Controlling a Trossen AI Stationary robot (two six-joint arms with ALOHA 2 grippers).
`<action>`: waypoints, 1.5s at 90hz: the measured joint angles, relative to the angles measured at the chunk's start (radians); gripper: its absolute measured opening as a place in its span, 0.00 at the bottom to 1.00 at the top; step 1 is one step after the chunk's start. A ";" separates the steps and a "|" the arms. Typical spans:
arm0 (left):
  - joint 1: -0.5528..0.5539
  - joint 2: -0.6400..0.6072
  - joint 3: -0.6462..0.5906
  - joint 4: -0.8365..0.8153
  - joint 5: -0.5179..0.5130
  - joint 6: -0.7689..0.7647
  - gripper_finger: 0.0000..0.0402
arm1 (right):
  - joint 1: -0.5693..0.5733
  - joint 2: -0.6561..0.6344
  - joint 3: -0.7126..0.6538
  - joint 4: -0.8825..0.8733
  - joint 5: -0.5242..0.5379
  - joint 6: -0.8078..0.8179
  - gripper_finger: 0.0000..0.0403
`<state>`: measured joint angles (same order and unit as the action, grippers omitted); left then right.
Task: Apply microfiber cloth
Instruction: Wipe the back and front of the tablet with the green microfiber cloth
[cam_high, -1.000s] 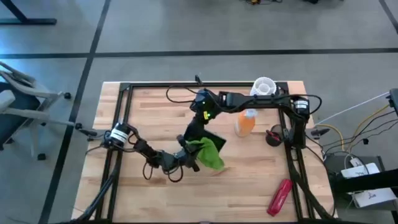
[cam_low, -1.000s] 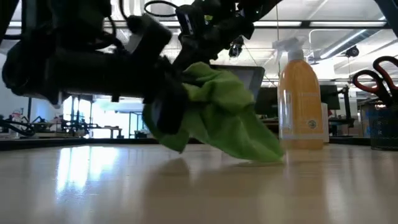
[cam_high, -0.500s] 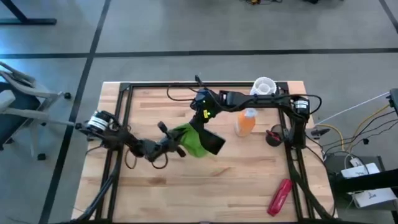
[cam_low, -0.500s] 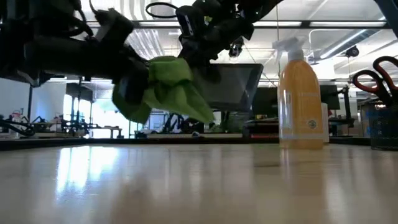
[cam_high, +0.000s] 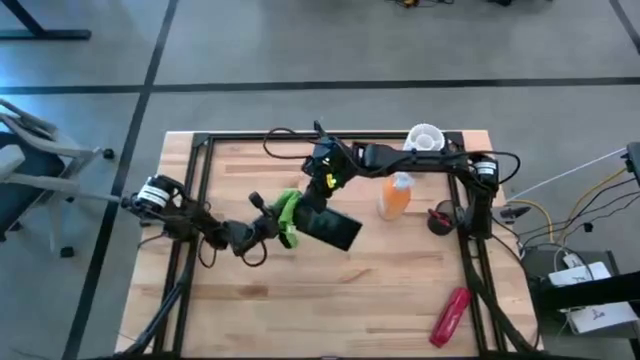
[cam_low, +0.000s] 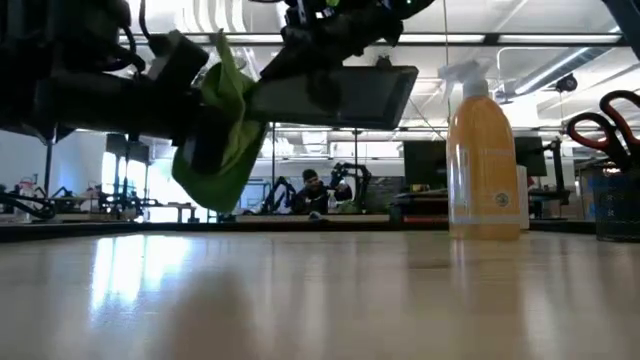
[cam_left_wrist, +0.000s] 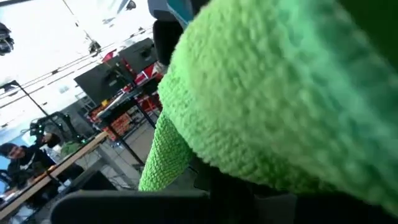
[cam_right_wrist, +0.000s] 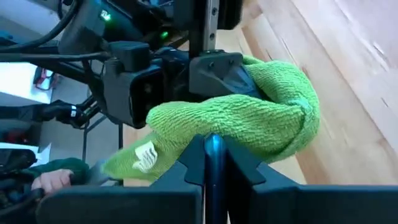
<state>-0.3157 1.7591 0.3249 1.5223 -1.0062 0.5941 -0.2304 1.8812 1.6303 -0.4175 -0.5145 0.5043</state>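
The lime-green microfiber cloth hangs bunched in the air above the middle of the table, with my left gripper shut on it. It lies against the left end of a dark flat rectangular device. My right gripper holds that device clear of the table, sloping. In the right wrist view the cloth drapes over the device's far edge. My left gripper holds the bunched cloth from the table's left side; the cloth itself hides the place of contact. The cloth is lifted clear, and a fold hangs slack below the fingers. My right gripper pinches the device's edge between its two fingers, slanting down from the far side. The device is lifted clear.
An orange spray bottle stands to the right of the device. A white cup is at the far edge, a dark holder with red scissors at the right, and a red object near the front right.
My left gripper has risen and gone toward the table's left and far edges with the cloth, whose lower end has lifted off the table. The cloth is now bunched at the device's left end. The device has been raised and tipped flatter.
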 joint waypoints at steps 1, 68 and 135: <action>-0.004 -0.002 -0.001 -0.001 -0.006 0.002 0.00 | -0.002 0.000 0.000 -0.004 0.001 -0.001 0.02; 0.004 0.060 0.208 -0.092 0.223 0.074 0.00 | -0.019 0.001 -0.002 -0.032 0.025 -0.008 0.02; -0.085 0.010 0.035 -0.052 0.034 0.044 0.00 | -0.014 -0.012 0.003 -0.039 -0.020 -0.029 0.02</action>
<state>-0.4004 1.7686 0.3603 1.4700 -0.9718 0.6380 -0.2447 1.8691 1.6331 -0.4566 -0.5349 0.4753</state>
